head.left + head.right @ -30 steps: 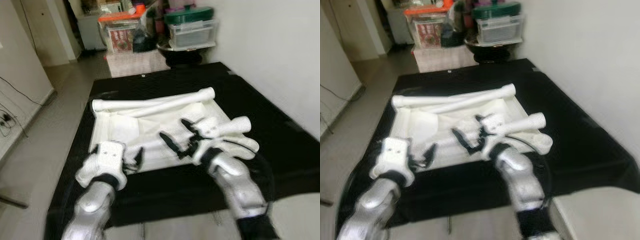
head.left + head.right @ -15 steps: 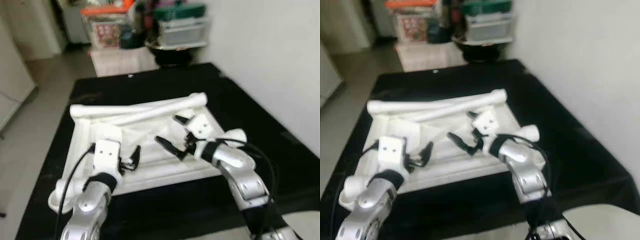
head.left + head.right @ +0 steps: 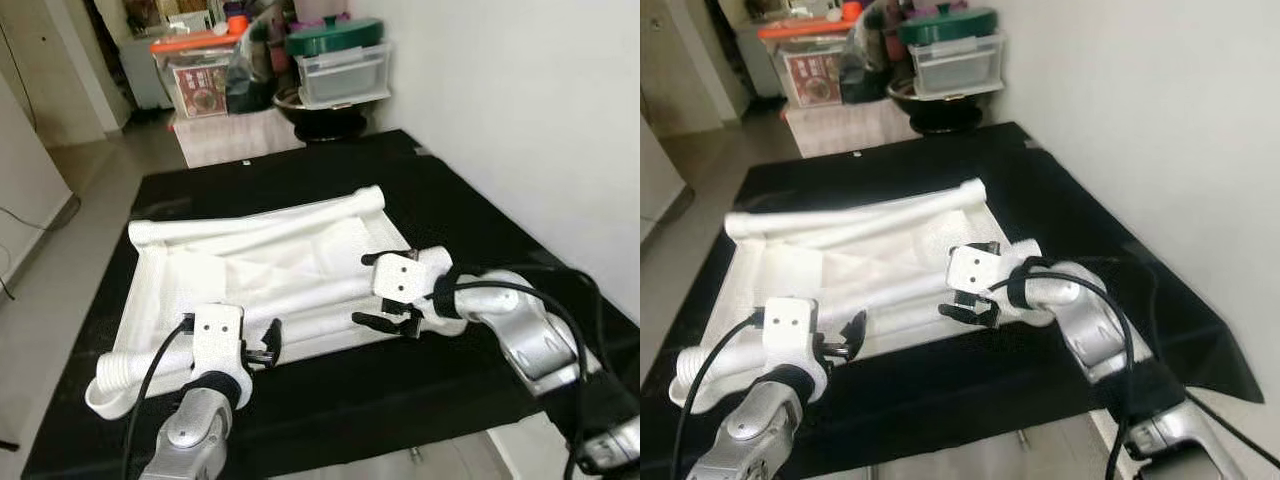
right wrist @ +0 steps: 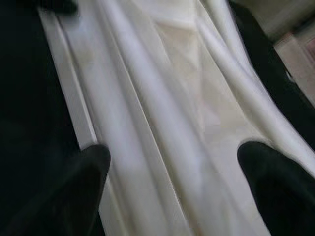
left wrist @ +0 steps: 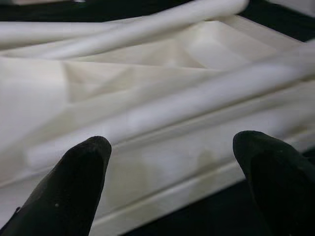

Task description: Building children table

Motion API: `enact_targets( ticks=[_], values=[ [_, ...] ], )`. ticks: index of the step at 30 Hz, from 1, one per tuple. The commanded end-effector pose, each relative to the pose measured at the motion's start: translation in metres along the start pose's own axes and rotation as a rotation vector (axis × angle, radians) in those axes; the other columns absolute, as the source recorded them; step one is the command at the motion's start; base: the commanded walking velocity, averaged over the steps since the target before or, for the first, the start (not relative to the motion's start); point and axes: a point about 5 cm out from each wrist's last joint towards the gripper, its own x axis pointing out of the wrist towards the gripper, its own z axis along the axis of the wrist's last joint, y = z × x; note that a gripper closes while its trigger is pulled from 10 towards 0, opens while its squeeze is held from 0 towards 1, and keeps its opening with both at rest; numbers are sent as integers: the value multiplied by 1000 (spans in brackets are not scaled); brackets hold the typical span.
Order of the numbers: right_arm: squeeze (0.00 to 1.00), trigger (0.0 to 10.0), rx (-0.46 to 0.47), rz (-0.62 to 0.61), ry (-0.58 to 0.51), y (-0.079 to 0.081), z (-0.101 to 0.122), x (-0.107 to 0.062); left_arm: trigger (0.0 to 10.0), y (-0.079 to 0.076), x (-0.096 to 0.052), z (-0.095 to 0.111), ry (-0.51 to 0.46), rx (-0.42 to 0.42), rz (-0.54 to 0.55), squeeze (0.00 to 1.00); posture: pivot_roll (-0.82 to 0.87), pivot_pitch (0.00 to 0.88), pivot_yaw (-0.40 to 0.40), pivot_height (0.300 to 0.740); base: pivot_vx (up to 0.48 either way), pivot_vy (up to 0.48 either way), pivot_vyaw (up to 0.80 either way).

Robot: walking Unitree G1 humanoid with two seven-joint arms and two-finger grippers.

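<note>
A white table top [image 3: 250, 265] lies flat on a black mat [image 3: 480, 200]. One white leg [image 3: 260, 218] rests along its far edge, another leg [image 3: 320, 300] lies across its middle, and a third leg [image 3: 125, 368] sticks out at the near left corner. My left gripper [image 3: 265, 345] hovers open over the near edge of the table top [image 5: 162, 162], its fingers [image 5: 81, 187] wide apart. My right gripper [image 3: 365, 290] is open at the near right side, above the table top [image 4: 162, 123], with nothing between its fingers [image 4: 280, 191].
Storage boxes [image 3: 340, 70] and bags stand on a low stand beyond the mat. A white wall [image 3: 520, 100] runs close along the right. Bare floor [image 3: 70, 230] lies to the left. A black cable [image 3: 150, 370] hangs by my left arm.
The camera has shifted and sharpened. My right gripper has dropped from over the middle of the table top toward its near right edge. My left gripper stays at the near edge.
</note>
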Motion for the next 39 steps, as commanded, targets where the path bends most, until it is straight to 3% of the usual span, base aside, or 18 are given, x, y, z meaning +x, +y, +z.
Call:
enact_targets(
  ticks=[1,4,5,6,8,11,19,22,27,39],
  values=[
    [0,10000,-1,36,20,-5,7,4,10000,-5,-2,-2,16,-15,-51,0,-70,18,50,740,0,0,0],
    [0,10000,12,27,52,-14,9,7,10000,-8,-3,-3,30,-14,-79,0,-71,21,47,740,0,0,0],
    [0,10000,32,3,80,-27,12,10,10000,-12,-2,-6,48,-10,-103,0,-70,25,37,740,0,0,0],
    [0,10000,32,3,80,-27,12,10,10000,-12,-2,-6,48,-10,-103,0,-70,25,37,740,0,0,0],
    [0,10000,94,-35,133,-49,17,14,10000,-18,-2,-9,58,-7,-129,0,-71,24,20,740,0,0,0],
    [0,10000,109,-22,148,-57,20,13,10000,-18,-2,-9,55,-28,-118,0,-81,26,18,740,0,0,0],
    [0,10000,222,66,148,-60,30,24,10000,-23,0,-4,36,40,-177,0,-82,35,14,740,0,0,0],
    [0,10000,219,42,88,-64,35,31,10000,-24,-1,-4,41,51,-185,0,-76,39,12,740,0,0,0],
    [0,10000,247,72,126,-65,35,38,10000,-26,-4,-4,41,57,-198,0,-68,51,14,740,0,0,0],
    [0,10000,177,105,172,-69,37,41,10000,-33,-4,3,15,106,-249,0,-74,56,15,740,0,0,0]
  ],
)
